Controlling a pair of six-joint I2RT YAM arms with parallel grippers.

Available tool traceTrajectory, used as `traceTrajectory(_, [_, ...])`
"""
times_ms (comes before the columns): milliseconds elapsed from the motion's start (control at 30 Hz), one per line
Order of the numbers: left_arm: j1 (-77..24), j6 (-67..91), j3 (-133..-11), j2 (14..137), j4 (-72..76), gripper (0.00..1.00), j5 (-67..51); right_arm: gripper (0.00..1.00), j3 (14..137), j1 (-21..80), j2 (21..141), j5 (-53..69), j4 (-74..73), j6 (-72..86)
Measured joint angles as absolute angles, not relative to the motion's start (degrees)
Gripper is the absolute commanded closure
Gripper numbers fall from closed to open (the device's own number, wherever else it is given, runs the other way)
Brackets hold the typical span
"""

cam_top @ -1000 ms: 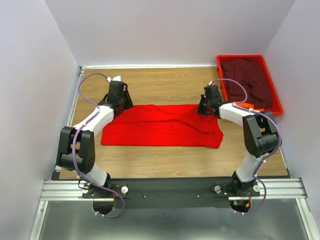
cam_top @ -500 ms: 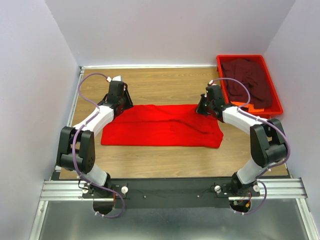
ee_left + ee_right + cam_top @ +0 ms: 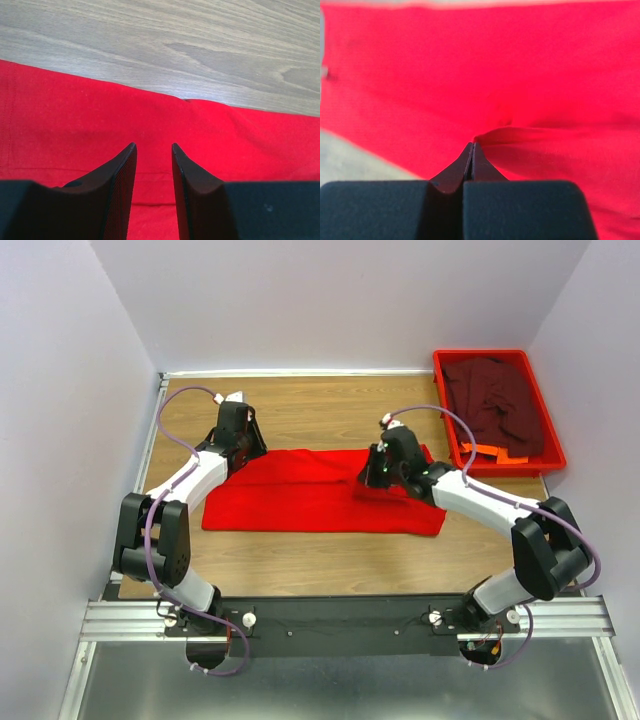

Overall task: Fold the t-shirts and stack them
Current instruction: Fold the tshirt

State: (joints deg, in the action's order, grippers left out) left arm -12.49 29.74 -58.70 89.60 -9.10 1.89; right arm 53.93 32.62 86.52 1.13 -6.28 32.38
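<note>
The bright red t-shirt (image 3: 300, 500) lies flat as a long band across the middle of the table. My right gripper (image 3: 374, 476) is shut on a pinch of its cloth (image 3: 530, 140), holding the far right corner folded leftwards over the shirt; the right wrist view shows the fingers (image 3: 472, 146) closed with a fold rising at their tip. My left gripper (image 3: 243, 445) sits over the shirt's far left corner, its jaws (image 3: 153, 146) a little apart with red cloth (image 3: 75, 115) showing beneath. The dark maroon t-shirt (image 3: 500, 400) lies crumpled in the tray.
The rigid red plastic tray (image 3: 480, 354) stands at the back right corner with an orange piece (image 3: 490, 451) at its near end. Bare wooden table (image 3: 330, 405) lies behind the shirt. White walls close in on three sides.
My right gripper has moved left and slightly nearer, pulling the shirt's far right corner over the shirt. The left arm has not moved.
</note>
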Motion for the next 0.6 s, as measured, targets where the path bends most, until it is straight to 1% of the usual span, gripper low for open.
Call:
traceTrajectory(167, [-12.51, 29.74, -58.7, 89.6, -9.1, 0.58, 1.45, 1.0, 52.27, 37.76, 86.48, 0.73, -7.09, 33.91])
traceTrajectory(400, [-12.8, 29.76, -58.67, 89.6, -9.1, 0.58, 0.75, 0.99, 49.6, 40.51, 86.59, -0.64, -7.84, 35.59])
traceTrajectory(467, [-13.1, 29.76, -58.67, 89.62, -9.08, 0.58, 0.25, 0.91, 49.28, 40.75, 86.76, -0.86, -8.19, 35.79])
traceTrajectory(500, [-13.34, 29.76, -58.67, 89.62, -9.1, 0.56, 0.03, 0.85, 49.25, 40.82, 86.89, -0.91, -8.34, 35.9])
traceTrajectory(533, [-13.65, 29.74, -58.67, 89.67, -9.08, 0.55, -0.32, 0.68, 49.25, 40.86, 86.98, -0.95, -8.49, 35.99])
traceTrajectory(600, [-14.39, 29.63, -58.67, 89.82, -9.08, 0.52, -0.99, 0.58, 49.25, 40.88, 87.0, -1.37, -8.86, 35.81])
